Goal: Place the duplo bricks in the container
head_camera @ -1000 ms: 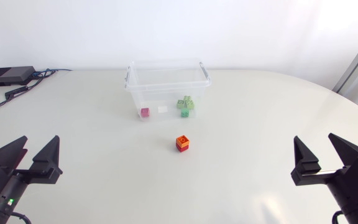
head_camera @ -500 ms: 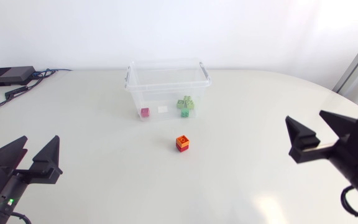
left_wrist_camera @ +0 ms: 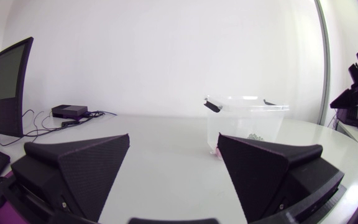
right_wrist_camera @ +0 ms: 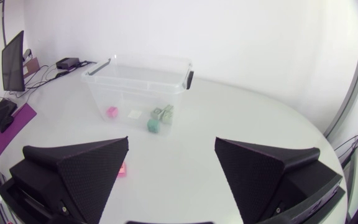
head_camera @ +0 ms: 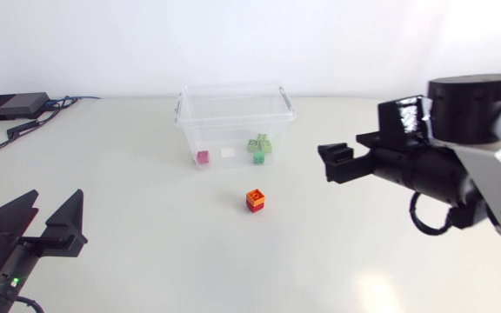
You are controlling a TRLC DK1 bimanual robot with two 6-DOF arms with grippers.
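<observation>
Two stacked bricks, orange on red, stand alone on the table (head_camera: 146, 226), just in front of the clear container (head_camera: 233, 89) and apart from its near wall; inside lie a pink brick (head_camera: 203, 157) and green bricks (head_camera: 261, 145); so the step in hand is most likely fetching that last loose pair. The right gripper (right_wrist_camera: 171, 146) hangs over the table to the stack's right, its fingers spread wide and holding nothing; in its wrist view the stack peeks out beside one finger, not between the two. The gripper should be centred first, so that the stack sits midway in the gap; the wrist should be turned until the fingers face two flat sides squarely; it should come down from above with the fingers wide, then close low on the body rather than on the studs. The lift must clear the rim; the release belongs over the bare floor of the container, away from its handles. The left gripper (left_wrist_camera: 174, 138), equally wide and empty, sits near the table's near-left edge, well apart; it is best left there.
</observation>
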